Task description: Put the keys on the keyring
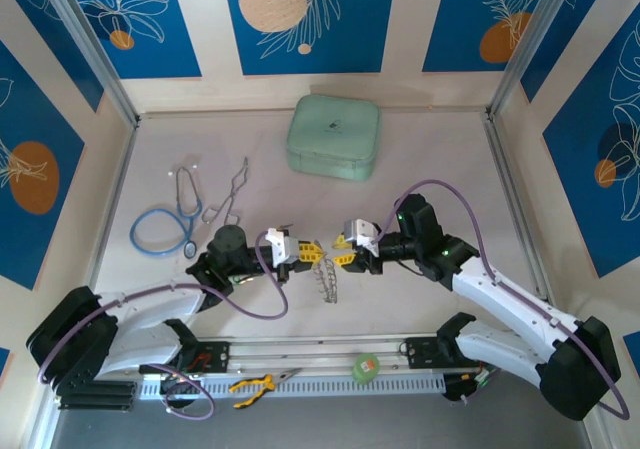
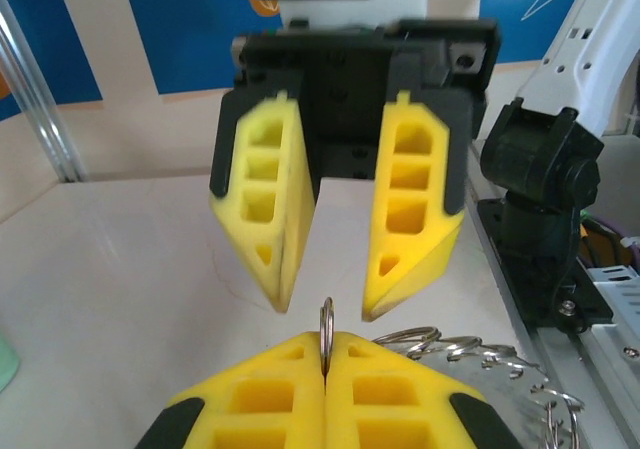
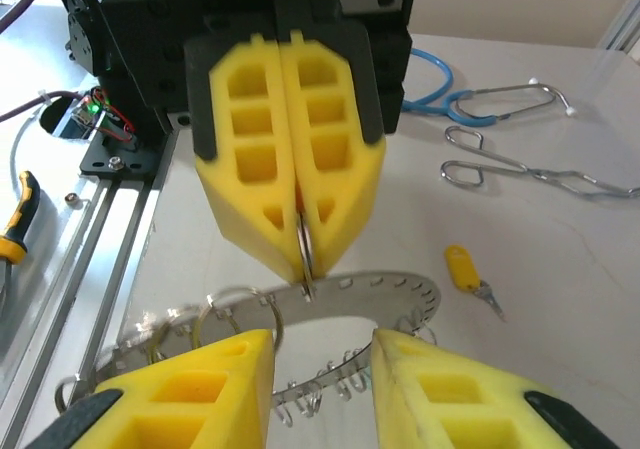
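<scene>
On my left gripper (image 3: 303, 267) the jaws clench one loop of the keyring (image 3: 392, 289); on my right gripper (image 3: 320, 344) they gape, empty. A yellow key (image 3: 460, 267) lies loose on the table (image 3: 565, 304) at the ring's 10 o'clock, so threading seems barely begun.

Your pale table (image 1: 440, 169): cream walls (image 1: 208, 29) with blue leaf-print panels (image 1: 330, 39) behind and beside it, 2 aluminium posts (image 1: 90, 54) at its far corners.
</scene>
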